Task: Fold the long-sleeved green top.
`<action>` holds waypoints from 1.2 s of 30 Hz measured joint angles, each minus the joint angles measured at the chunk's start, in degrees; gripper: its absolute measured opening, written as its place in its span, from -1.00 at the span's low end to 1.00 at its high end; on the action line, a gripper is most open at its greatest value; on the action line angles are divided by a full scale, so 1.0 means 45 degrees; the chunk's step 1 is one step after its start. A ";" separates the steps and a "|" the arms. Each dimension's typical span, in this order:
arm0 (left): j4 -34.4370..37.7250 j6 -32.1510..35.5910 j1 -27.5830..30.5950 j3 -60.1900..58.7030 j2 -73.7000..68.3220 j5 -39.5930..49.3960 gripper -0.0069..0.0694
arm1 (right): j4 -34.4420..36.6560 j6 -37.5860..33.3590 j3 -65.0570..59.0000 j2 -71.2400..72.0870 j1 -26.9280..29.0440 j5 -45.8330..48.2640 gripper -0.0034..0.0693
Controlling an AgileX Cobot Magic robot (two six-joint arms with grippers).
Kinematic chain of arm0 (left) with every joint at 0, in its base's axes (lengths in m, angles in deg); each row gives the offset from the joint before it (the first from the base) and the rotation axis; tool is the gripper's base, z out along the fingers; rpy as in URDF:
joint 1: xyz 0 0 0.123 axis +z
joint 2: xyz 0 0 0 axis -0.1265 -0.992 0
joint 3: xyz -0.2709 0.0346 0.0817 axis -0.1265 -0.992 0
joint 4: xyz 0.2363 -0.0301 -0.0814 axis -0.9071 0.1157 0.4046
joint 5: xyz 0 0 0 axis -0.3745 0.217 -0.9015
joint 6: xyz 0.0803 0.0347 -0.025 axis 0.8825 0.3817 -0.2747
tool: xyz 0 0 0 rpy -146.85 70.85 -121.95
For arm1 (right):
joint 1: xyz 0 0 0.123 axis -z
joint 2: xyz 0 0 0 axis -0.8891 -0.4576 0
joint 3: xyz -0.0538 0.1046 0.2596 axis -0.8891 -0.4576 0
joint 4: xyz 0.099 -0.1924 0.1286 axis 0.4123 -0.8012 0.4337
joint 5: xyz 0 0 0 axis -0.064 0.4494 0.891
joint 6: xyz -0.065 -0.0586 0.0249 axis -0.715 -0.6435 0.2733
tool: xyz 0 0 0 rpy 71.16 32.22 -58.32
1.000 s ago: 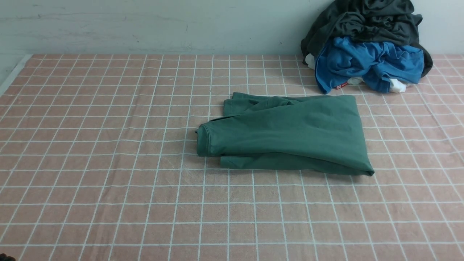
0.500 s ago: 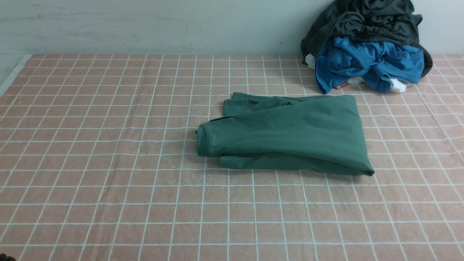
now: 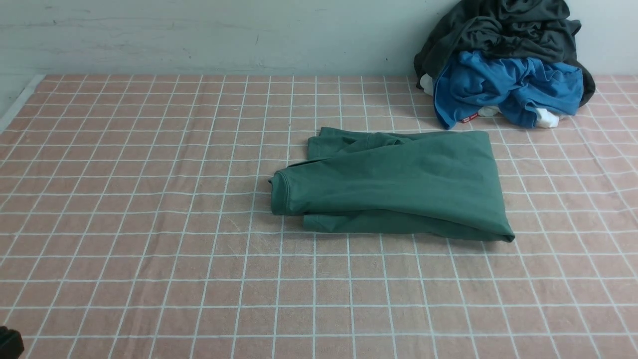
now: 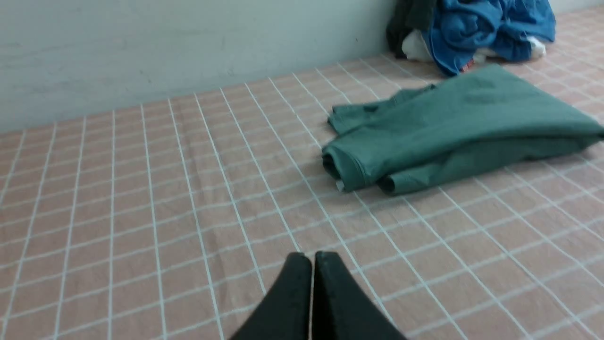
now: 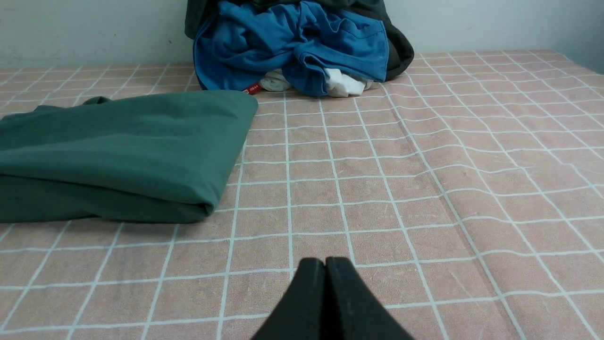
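The green long-sleeved top (image 3: 394, 184) lies folded into a thick rectangle in the middle of the table, its ribbed edge to the left. It also shows in the left wrist view (image 4: 448, 127) and the right wrist view (image 5: 118, 151). My left gripper (image 4: 312, 257) is shut and empty, high over the cloth well short of the top; only a dark corner of it (image 3: 9, 343) shows in the front view. My right gripper (image 5: 325, 261) is shut and empty, near the table's front, off the top's right corner. It is out of the front view.
A pile of a dark grey-black garment (image 3: 503, 27) and a bright blue garment (image 3: 503, 87), with white pieces under it, sits at the back right against the wall. A pink checked cloth (image 3: 149, 199) covers the table.
The top has not moved. A dark part of my left arm has come a little further into the bottom left corner of the front view.
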State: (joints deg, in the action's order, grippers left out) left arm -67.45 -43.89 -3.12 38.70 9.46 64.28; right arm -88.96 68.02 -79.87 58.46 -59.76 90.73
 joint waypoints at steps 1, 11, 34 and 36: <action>0.0000 0.0000 0.0092 -0.0322 0.0032 -0.0577 -0.83 | 0.0000 0.0000 0.0000 0.0000 0.0000 0.0000 -0.94; -0.1097 -0.0204 0.1858 -0.3954 0.0044 -0.4113 -0.83 | 0.0000 0.0000 0.0000 0.0000 0.0000 0.0000 -0.94; -0.2360 -0.2347 0.1420 -0.4423 0.0044 -0.3275 -0.83 | 0.0000 0.0000 0.0000 0.0000 0.0000 0.0000 -0.94; -0.2357 -0.2375 0.1407 -0.4423 0.0044 -0.3275 -0.83 | 0.0000 0.0000 0.0000 0.0000 0.0000 0.0000 -0.94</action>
State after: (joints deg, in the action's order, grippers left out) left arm -78.06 -54.58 3.21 18.79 9.66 49.54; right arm -88.96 68.02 -79.87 58.46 -59.76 90.73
